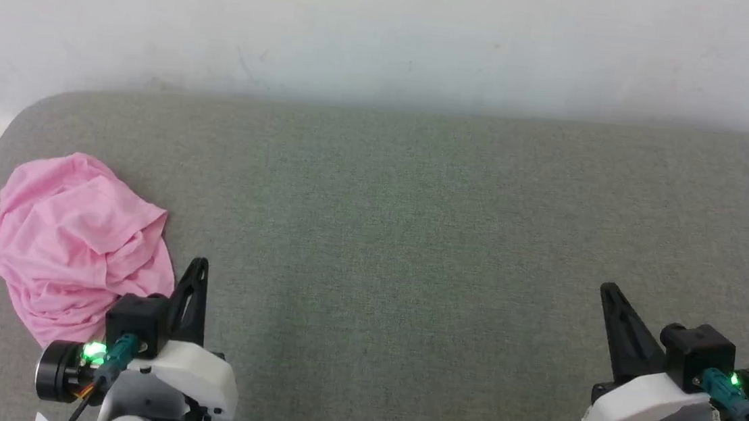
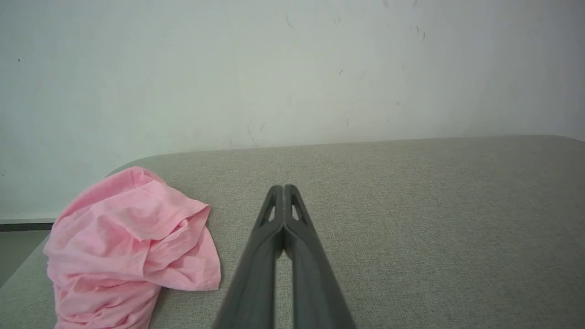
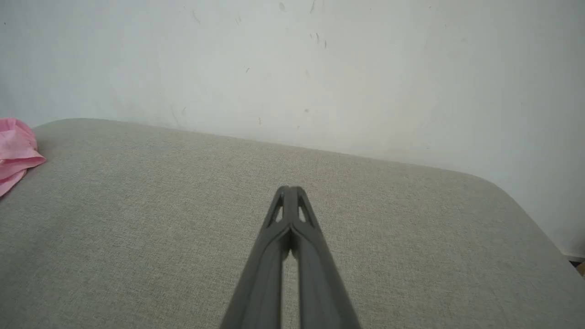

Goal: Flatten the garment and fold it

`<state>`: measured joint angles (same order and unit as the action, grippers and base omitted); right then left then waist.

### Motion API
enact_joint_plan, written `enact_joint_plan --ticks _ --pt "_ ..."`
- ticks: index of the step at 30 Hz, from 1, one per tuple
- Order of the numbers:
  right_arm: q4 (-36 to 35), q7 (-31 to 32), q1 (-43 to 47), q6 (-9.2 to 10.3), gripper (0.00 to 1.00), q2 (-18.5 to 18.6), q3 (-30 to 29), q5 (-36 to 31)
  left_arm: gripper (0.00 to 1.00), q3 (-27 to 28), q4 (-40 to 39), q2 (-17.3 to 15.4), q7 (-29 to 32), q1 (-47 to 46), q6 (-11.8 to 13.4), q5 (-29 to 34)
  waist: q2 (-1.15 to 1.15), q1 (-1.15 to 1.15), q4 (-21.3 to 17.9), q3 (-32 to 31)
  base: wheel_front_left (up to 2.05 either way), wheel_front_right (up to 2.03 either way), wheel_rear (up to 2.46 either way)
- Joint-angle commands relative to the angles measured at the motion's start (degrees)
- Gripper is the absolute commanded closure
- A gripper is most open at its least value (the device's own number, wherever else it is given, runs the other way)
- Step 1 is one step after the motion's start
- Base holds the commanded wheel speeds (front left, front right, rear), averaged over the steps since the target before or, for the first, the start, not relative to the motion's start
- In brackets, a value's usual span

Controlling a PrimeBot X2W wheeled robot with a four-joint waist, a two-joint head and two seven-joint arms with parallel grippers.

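Note:
The light pink garment (image 1: 77, 242) lies crumpled in a heap at the left end of the grey fabric table (image 1: 412, 241). In the left wrist view the garment (image 2: 130, 249) sits to the left of my fingers, apart from them. My left gripper (image 1: 199, 264) is shut and empty, just right of the heap; its fingertips (image 2: 284, 188) meet above bare table. My right gripper (image 1: 607, 288) is shut and empty at the lower right, far from the cloth. A pink edge of the garment (image 3: 16, 153) shows at the far left of the right wrist view, with the right gripper (image 3: 289, 189) over bare table.
A white wall (image 1: 390, 29) rises right behind the table's far edge. The table has rounded corners, and its left edge runs close beside the heap. A wide stretch of grey surface lies between the two grippers.

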<state>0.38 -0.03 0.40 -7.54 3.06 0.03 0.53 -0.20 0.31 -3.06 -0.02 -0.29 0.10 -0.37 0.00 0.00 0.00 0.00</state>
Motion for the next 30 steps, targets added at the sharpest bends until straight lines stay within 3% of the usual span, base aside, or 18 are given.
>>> enact_joint_plan --ticks 1,27,28,30 --pt "-0.4 0.0 -0.4 0.05 1.00 -0.2 0.0 -0.5 1.00 0.2 -0.3 0.2 0.0 0.3 -0.1 0.4 0.00 0.00 0.0 0.0 0.00 0.00 0.00" --pt "-0.4 0.0 -0.4 0.05 1.00 -0.2 0.0 -0.5 1.00 0.2 -0.3 0.2 0.0 0.3 -0.1 0.4 0.00 0.00 0.0 0.0 0.00 0.00 0.00" --pt "-0.4 0.0 -0.4 0.05 0.00 -0.2 0.0 -0.5 0.00 0.2 -0.3 0.2 0.0 0.3 -0.1 0.4 0.00 0.00 0.0 0.0 0.00 0.00 0.00" --pt "0.1 0.0 0.0 0.00 0.00 0.0 0.0 0.1 0.00 0.0 0.1 0.0 0.0 0.0 0.0 0.0 0.00 0.00 0.0 0.0 0.00 0.00 0.00"
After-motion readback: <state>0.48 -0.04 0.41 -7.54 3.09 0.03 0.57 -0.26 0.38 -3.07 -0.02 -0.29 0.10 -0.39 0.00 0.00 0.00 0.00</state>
